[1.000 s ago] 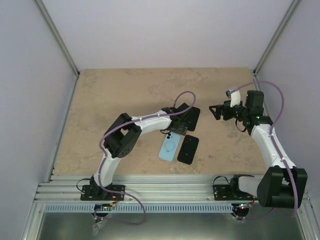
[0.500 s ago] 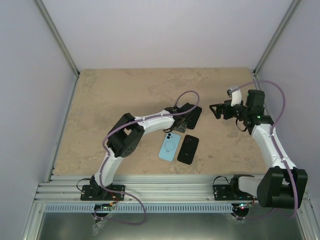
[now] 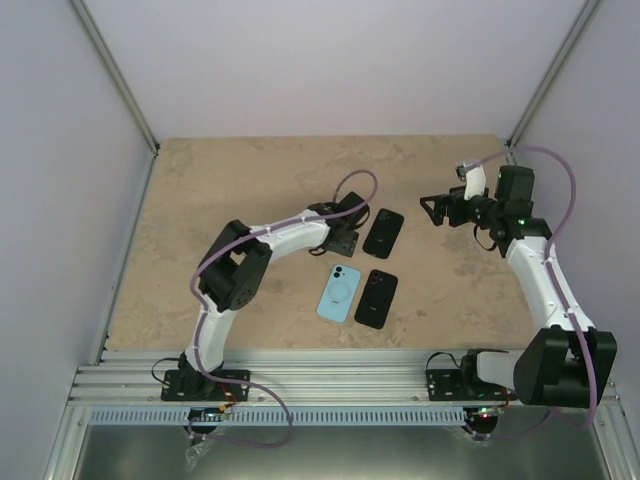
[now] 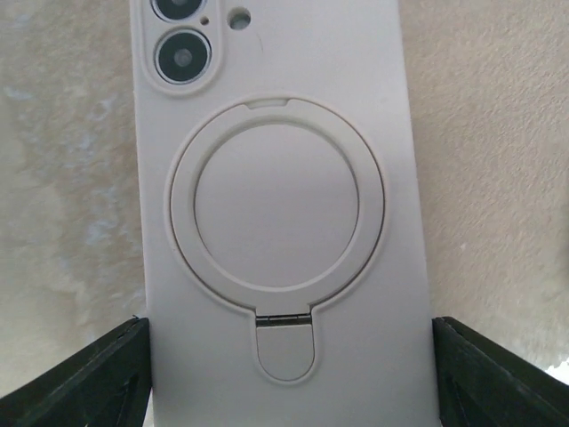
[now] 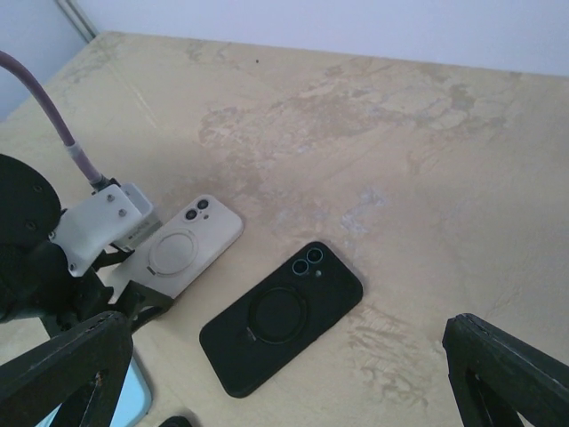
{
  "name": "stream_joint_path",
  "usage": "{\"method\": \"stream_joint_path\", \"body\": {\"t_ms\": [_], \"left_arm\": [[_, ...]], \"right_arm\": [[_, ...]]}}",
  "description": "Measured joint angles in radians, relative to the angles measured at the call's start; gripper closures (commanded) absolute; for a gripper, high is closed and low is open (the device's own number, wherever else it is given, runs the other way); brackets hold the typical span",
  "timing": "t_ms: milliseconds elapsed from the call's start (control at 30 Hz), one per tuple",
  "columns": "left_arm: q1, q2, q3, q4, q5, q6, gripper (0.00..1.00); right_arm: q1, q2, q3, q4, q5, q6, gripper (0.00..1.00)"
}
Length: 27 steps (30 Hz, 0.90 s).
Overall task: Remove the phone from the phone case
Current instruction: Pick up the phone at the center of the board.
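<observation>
**Cream case (image 4: 276, 222) lined up, phone (image 4: 182, 55) still inside**

So we've slid the left gripper (image 3: 340, 238) a bit toward the left edge, off the black case (image 3: 383, 232) it was covering a second ago. That one's now in plain sight mid-table. Our left wrist cam is filled by the case lying back up, with lenses showing through the cutout, so we reckon the phone's still in it. The fingers (image 4: 71, 374) are spread wide and sit flush on both long edges. Squeezing or just straddling, we can't tell. The right gripper (image 3: 431, 212) has drifted toward the far right corner, spread and empty. The light-blue one (image 3: 340, 293) and the other black one (image 3: 377, 298) lie closer to the near edge. Nothing's actually out yet.
</observation>
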Motion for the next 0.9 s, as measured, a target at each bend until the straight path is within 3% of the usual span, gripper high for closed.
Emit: {"method": "stream_joint_path", "body": {"t_ms": [600,900], "left_arm": [[0.151,-0.405,-0.135,0.024,0.405,0.189,0.49],[0.217,-0.595,-0.209,0.037,0.683,0.294,0.49]], "right_arm": [[0.024,-0.116,0.021,0.108,-0.161,-0.018,0.02],[0.05,-0.079,0.135,0.023,-0.188,-0.215,0.02]]}}
